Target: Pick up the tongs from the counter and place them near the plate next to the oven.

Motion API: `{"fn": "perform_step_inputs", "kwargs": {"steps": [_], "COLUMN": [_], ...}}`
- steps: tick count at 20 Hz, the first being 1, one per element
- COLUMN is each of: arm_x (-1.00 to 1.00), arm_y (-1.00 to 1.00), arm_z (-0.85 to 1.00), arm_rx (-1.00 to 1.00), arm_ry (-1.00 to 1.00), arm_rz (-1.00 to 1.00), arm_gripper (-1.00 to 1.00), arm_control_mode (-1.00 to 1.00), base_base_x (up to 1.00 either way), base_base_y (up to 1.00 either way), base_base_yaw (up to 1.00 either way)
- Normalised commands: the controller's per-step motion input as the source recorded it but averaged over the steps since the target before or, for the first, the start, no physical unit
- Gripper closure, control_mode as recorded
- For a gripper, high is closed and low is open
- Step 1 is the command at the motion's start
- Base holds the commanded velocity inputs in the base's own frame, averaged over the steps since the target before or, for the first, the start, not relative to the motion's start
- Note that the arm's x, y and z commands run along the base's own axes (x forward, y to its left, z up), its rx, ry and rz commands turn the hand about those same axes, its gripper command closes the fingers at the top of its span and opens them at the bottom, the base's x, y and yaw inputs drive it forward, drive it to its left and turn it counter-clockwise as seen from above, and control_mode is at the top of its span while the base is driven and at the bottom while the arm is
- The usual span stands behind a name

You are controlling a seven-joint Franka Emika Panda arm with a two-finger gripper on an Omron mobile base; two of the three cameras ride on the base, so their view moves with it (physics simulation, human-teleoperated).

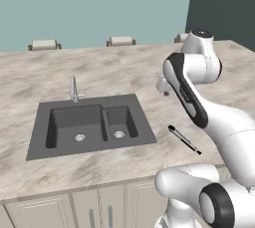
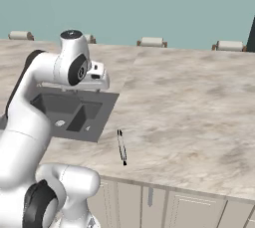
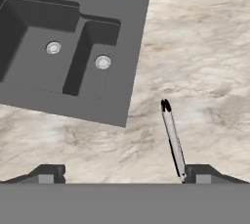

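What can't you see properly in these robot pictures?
1. Tongs: too thin in the left base view to tell the two arms apart.
2. Gripper: the hand view's bottom edge cuts off most of its body.
3. Sink: in the right base view the robot's arm hides its left part.

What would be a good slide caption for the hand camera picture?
Looking down past the open gripper at the tongs lying on the marbled counter beside the dark double sink.

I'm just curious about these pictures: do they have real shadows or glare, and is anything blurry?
Left base view: even, flat light, tongs casting hardly any shadow. Right base view: same, no glare on the counter. Hand view: sharp, sink shaded softly.
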Motion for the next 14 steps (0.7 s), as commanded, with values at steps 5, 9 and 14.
{"fn": "perform_step_inputs", "kwargs": {"steps": [5, 9, 14], "arm_x": [0.00, 0.00, 0.31], "arm_y": [-0.59, -0.45, -0.17], "arm_z": [-0.40, -0.71, -0.86], "arm_rx": [0.04, 0.00, 0.00], "arm_ry": [0.00, 0.17, 0.30], "arm_rz": [0.12, 0.04, 0.00], "arm_gripper": [-1.00, -1.00, -1.00], "arm_control_mode": [-1.00, -1.00, -1.00], "base_base_x": [0.00, 0.00, 0.00], "base_base_y": [0.00, 0.00, 0.00], "base_base_yaw": [0.00, 0.00, 0.00]}}
